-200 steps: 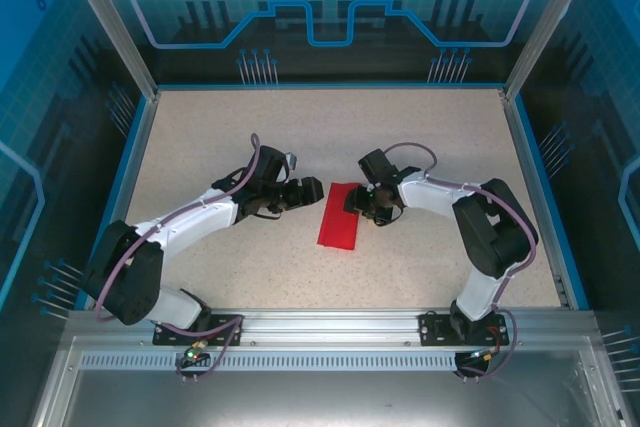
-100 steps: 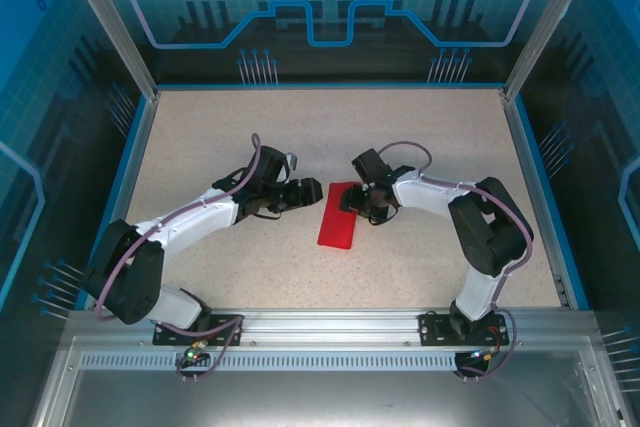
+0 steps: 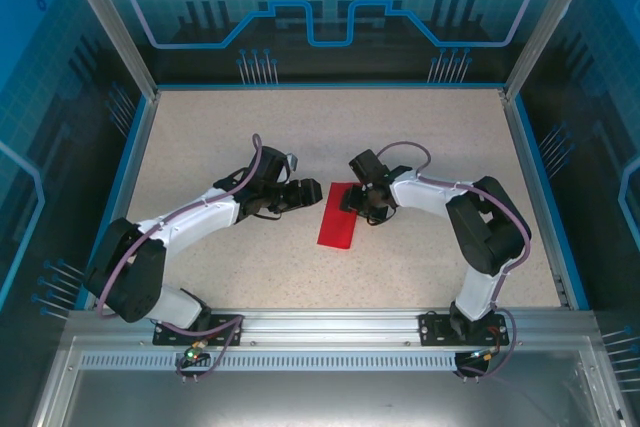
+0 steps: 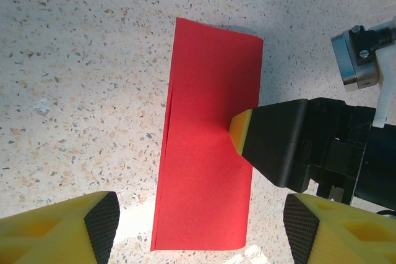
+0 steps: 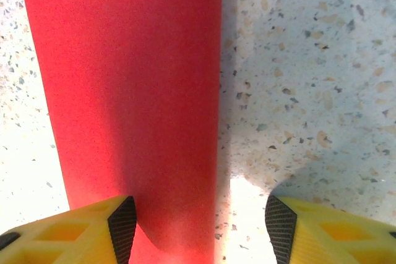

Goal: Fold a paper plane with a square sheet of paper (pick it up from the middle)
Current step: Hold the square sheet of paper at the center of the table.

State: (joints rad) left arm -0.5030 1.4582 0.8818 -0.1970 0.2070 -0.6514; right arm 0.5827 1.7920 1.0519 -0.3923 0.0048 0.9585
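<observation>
Both spread wide: my right gripper (image 5: 197,222) presses one fingertip on the crease of the square sheet of paper (image 4: 207,91); my left gripper (image 4: 201,224) should pin the loose edges.

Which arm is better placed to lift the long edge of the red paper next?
Probably the right: the right gripper straddles the edge of the paper, one finger on it. The left gripper is open, not touching it.

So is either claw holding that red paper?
Neither. The red paper lies flat; the open right gripper rests one fingertip on its long edge, the left gripper hovers open.
</observation>
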